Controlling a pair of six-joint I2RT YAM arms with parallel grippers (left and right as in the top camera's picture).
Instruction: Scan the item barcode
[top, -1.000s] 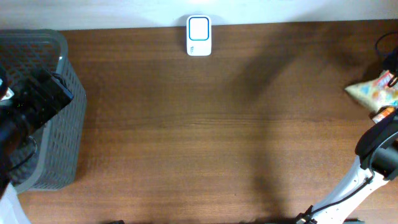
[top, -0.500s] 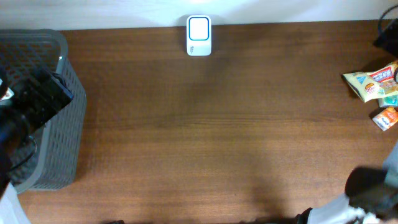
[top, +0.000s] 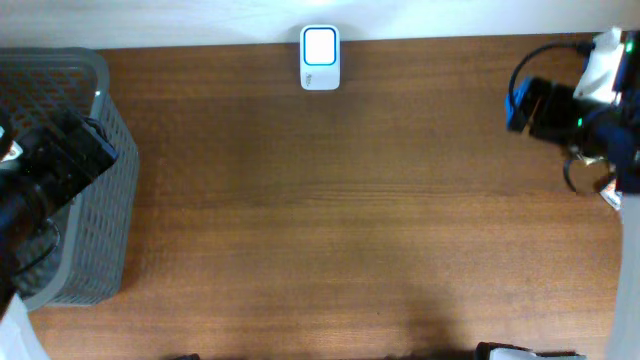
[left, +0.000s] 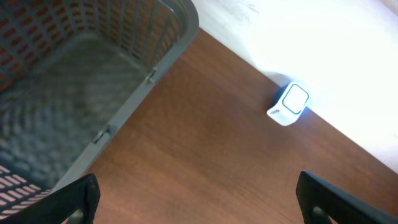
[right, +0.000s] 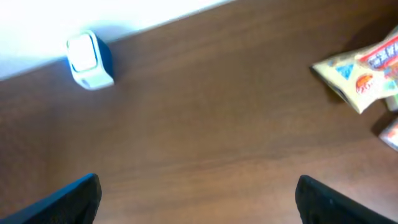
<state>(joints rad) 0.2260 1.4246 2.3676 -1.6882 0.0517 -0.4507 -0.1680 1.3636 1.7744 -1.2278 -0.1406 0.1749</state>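
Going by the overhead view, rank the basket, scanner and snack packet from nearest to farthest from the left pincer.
1. Basket, far left, right by the left pincer.
2. Scanner, back edge, middle.
3. Snack packet, far right, mostly hidden under the right arm.

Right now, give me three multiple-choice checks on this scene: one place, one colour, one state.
1. Where on the table is the scanner?
A) far edge, middle
B) near left corner
C) dead centre
2. What colour is the basket?
A) red
B) grey
C) yellow
3. How is the right gripper?
A) shut on the scanner
B) shut, empty
C) open, empty

Answers:
1 A: in the overhead view it stands at the far edge, about midway along.
2 B: its mesh walls are grey.
3 C: in the right wrist view the fingers sit wide apart with nothing between them.
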